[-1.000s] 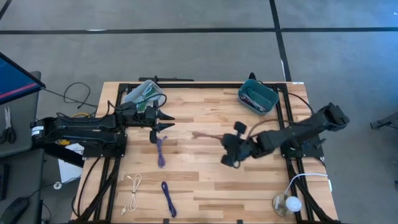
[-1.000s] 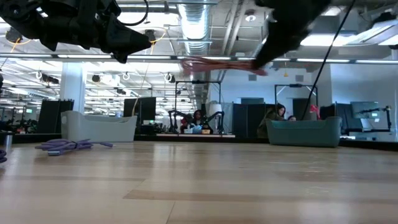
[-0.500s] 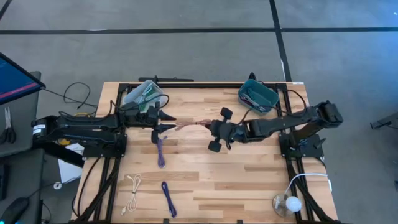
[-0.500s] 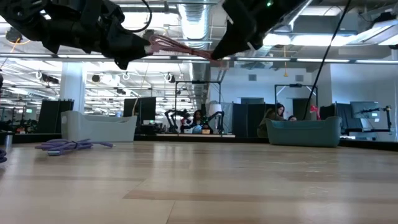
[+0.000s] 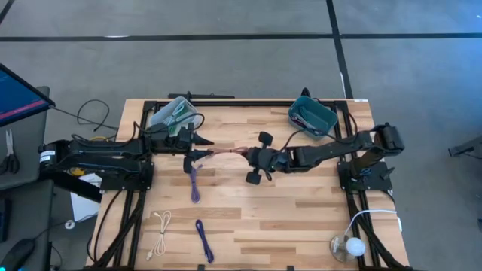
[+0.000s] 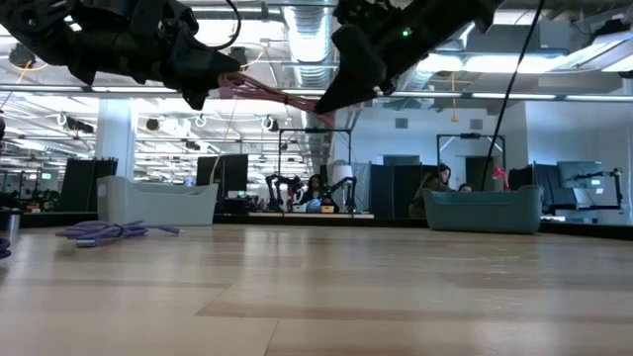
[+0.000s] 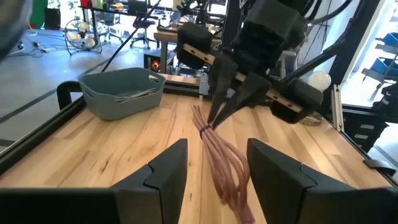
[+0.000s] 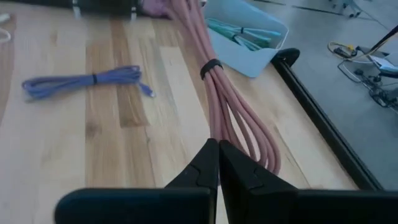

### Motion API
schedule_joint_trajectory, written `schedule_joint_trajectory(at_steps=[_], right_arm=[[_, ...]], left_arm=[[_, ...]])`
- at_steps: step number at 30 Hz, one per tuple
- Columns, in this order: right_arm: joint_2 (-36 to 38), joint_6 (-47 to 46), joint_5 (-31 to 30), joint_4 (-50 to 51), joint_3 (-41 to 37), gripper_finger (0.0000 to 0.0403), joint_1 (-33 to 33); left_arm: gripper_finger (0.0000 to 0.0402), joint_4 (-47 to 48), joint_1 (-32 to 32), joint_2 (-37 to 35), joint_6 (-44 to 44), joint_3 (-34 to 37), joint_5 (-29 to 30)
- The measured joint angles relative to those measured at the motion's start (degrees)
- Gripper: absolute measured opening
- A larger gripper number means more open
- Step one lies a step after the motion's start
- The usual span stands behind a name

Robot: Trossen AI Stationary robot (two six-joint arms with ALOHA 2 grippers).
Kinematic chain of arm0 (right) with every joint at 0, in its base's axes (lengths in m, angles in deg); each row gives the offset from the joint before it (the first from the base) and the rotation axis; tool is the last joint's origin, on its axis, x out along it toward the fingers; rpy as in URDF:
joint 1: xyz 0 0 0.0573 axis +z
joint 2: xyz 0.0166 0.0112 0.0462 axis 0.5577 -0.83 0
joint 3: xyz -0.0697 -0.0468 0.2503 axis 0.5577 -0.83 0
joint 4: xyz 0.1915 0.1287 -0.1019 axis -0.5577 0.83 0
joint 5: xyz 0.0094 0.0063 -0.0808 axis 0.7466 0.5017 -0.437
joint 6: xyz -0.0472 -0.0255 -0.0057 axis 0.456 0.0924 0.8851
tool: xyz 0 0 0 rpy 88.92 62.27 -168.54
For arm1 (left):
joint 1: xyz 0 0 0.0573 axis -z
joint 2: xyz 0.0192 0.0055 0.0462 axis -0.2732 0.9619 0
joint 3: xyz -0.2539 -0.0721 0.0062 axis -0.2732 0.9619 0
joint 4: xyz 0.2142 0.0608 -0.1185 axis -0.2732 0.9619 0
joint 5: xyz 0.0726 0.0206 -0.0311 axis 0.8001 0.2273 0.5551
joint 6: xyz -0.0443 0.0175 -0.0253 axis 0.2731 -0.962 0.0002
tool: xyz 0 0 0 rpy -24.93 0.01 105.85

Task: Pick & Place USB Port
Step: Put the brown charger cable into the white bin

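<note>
A bundle of pink cable (image 5: 230, 152), smooth round strands coiled into a long hank and cinched by a dark band, hangs in the air above the pale wood-plank table (image 5: 301, 218), stretched between the two arms a little toward twelve o'clock of the table's middle. The right gripper (image 5: 247, 153), matte black with tapered pointed fingers, is pinched closed on one end of the bundle; the right wrist view shows the fingertips meeting where the strands run out from them. The left gripper (image 5: 207, 149) has its broad, flat black fingers (image 7: 168, 171) spread apart, and the other end of the bundle lies in the gap between them; whether it touches either finger cannot be told. Two bins stand along the twelve o'clock edge: a pale grey-blue one (image 5: 175, 111) at about eleven o'clock, with rounded corners and green-tinted cables inside, and a teal one (image 5: 312, 115) at about one o'clock, also holding thin cables. Three other cables lie flat on the wood: a purple one (image 5: 195, 183) at about nine o'clock of centre, just below the left gripper in the high view, another purple one (image 5: 204, 241) at about seven o'clock, and a white one (image 5: 160, 233) beside it, nearer the table's left edge. A round white bulb-like object (image 5: 351, 246) sits at the five o'clock corner.
</note>
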Motion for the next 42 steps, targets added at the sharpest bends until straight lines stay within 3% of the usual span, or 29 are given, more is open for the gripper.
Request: schedule_joint_trajectory(at_steps=[23,42], right_arm=[[0.1,2.8,0.0,0.7,2.8,0.0,-0.7],[0.1,3.0,-0.1,0.6,2.8,0.0,-0.7]], left_arm=[[0.0156,-0.6,0.0,0.0,0.0,0.0,0.0],[0.0035,-0.6,0.0,0.0,-0.3,0.0,0.0]])
